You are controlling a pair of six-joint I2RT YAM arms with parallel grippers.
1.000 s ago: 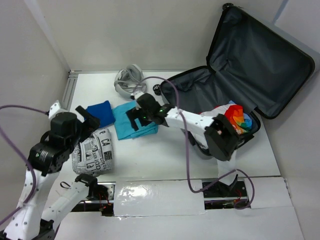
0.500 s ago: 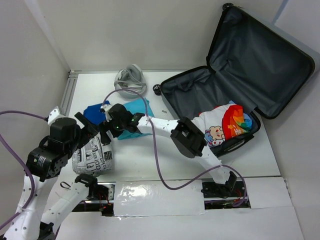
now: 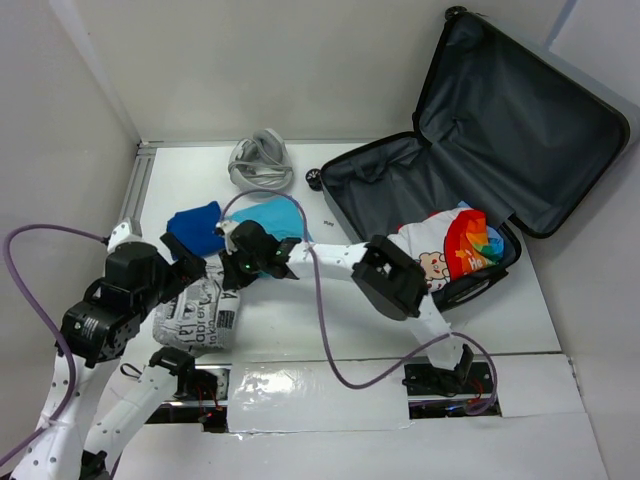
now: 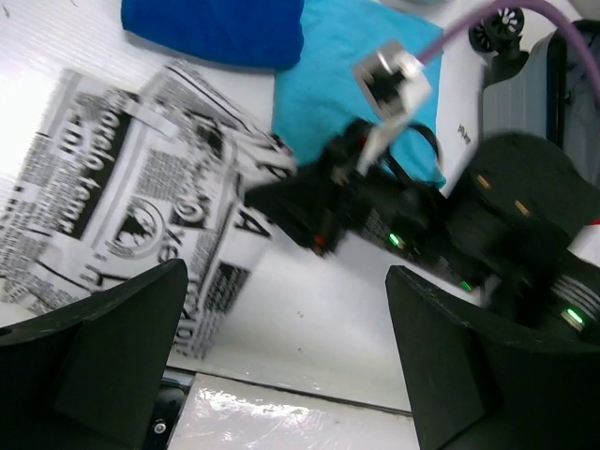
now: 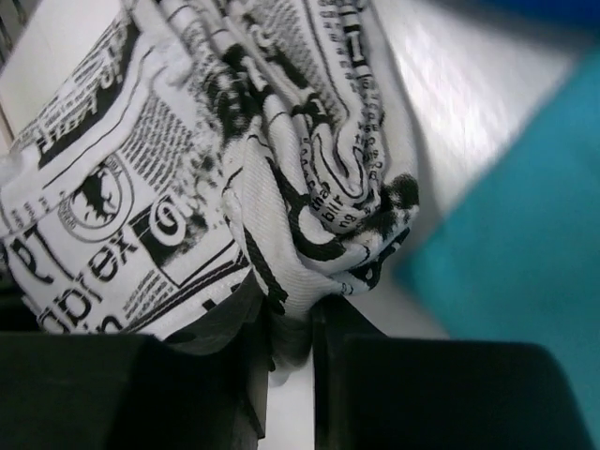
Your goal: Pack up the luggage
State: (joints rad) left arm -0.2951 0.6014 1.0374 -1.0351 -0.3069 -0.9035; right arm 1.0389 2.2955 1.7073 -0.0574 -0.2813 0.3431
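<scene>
Near the front edge the left arm bends up and over, its left gripper [image 4: 284, 272] spread wide above the newspaper-print cloth [image 3: 195, 318]. The right arm reaches low across the white table [image 3: 300, 330] towards the left, and the right gripper [image 5: 289, 323] is pinched on a bunched fold of that cloth. From above, its fingertips are hidden under the wrist, which also covers part of a turquoise cloth [image 3: 275, 213]. A dark blue cloth [image 3: 195, 226] touches the turquoise one. The luggage [image 3: 520, 110] lies open at the far right against white walls, with a rainbow garment [image 3: 470, 240] inside.
</scene>
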